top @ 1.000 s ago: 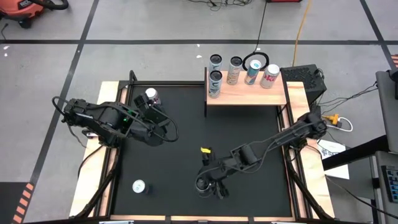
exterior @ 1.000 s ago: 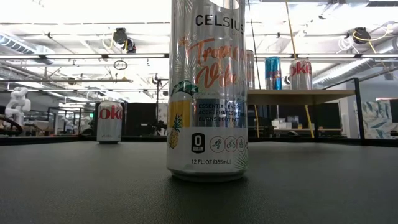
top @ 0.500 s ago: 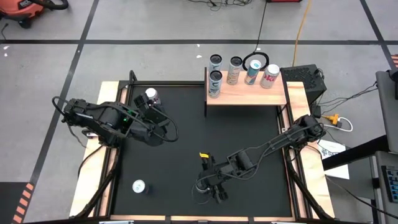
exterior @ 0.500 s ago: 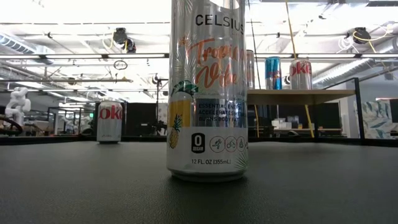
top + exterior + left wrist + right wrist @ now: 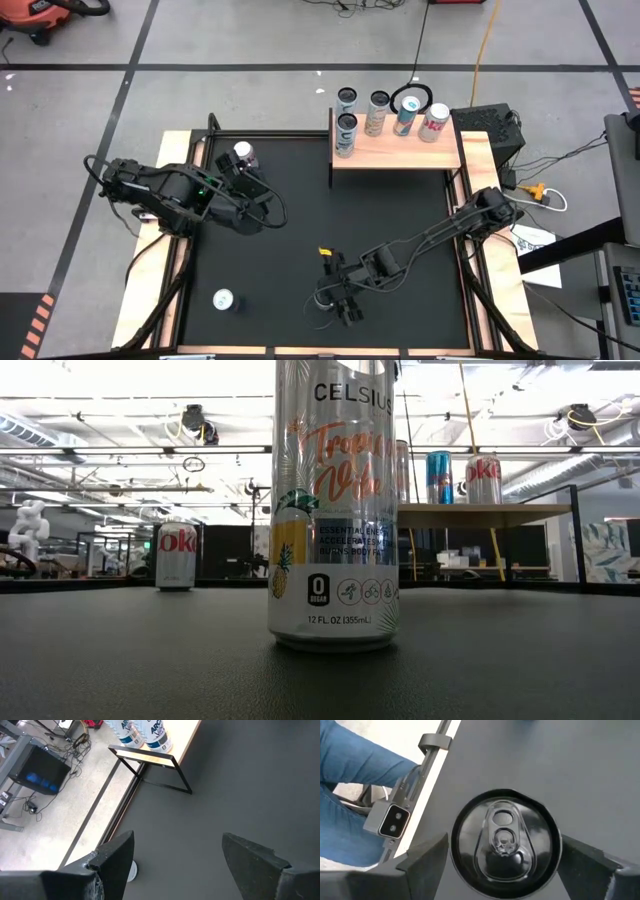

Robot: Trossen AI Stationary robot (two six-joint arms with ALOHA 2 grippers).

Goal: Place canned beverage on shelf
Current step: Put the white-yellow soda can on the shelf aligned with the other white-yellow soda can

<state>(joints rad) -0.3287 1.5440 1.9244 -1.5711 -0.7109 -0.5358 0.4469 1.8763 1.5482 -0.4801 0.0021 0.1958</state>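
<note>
A tall silver Celsius can (image 5: pixel 335 510) stands upright on the black mat (image 5: pixel 400 250), near its front edge. Its dark top (image 5: pixel 505 842) lies between the open fingers of my right gripper (image 5: pixel 506 865), which comes down on it at a slant; I see no touch. The right gripper (image 5: pixel 337 303) hides the can in the high view. The light-wood shelf (image 5: pixel 400 152) stands at the far right and carries several cans. My left gripper (image 5: pixel 262 207) hangs open above the mat's left part, beside a Coke can (image 5: pixel 243 155).
Another can (image 5: pixel 223 299) stands on the mat at the near left. The low camera's housing (image 5: pixel 390 820) sits on the table's edge close to the tall can, and a person's jeans-clad legs (image 5: pixel 350 785) are just beyond it. Bare mat lies between the tall can and the shelf.
My right gripper has come down toward the tall can's top, its fingers still open. The can has stayed where it was.
</note>
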